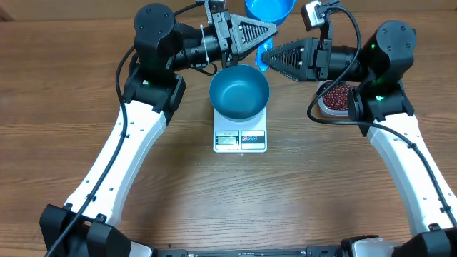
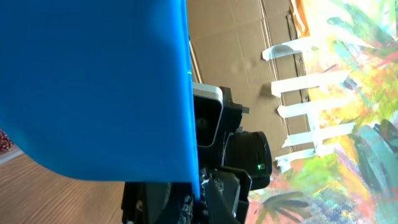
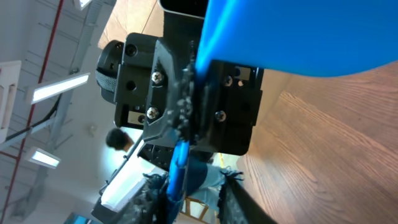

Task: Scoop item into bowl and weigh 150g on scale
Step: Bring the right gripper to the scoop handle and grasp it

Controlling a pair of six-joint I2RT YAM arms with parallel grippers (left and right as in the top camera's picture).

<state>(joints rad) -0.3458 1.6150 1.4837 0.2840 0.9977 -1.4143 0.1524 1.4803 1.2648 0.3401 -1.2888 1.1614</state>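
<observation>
Wooden table (image 1: 64, 86). Both arms reach in to the far centre.

Blue bowl (image 1: 239, 96) sits on the white scale (image 1: 240, 139) at centre. It is empty and wider than the scale's far part.

Clear tub (image 1: 323, 107) is right of the bowl, with the beans (image 1: 337, 94) inside. No beans in the bowl yet.

Blue scoop (image 1: 270, 8) is up in the air, far of the bowl and cut off by the frame edge.

Left fingers (image 1: 264, 30) are pressed tight on the scoop's thin blue edge; the right wrist view shows that clamp. Right fingers (image 1: 275, 56) sit around a blue strip, likely the handle. Can't tell if they are pinching it.

Risks:
- This looks like a hand-over. If the left lets go before the right has a firm hold, the scoop drops on the bowl and could knock it off the scale.
- The two sets of fingers are close together, so they could collide.
- The right arm's cable loop hangs near the tub and could snag it.

Hard to see:
- The tub is half hidden under the right arm.
- The scale display is too small to read.
- The left wrist view is mostly blocked by blue.
</observation>
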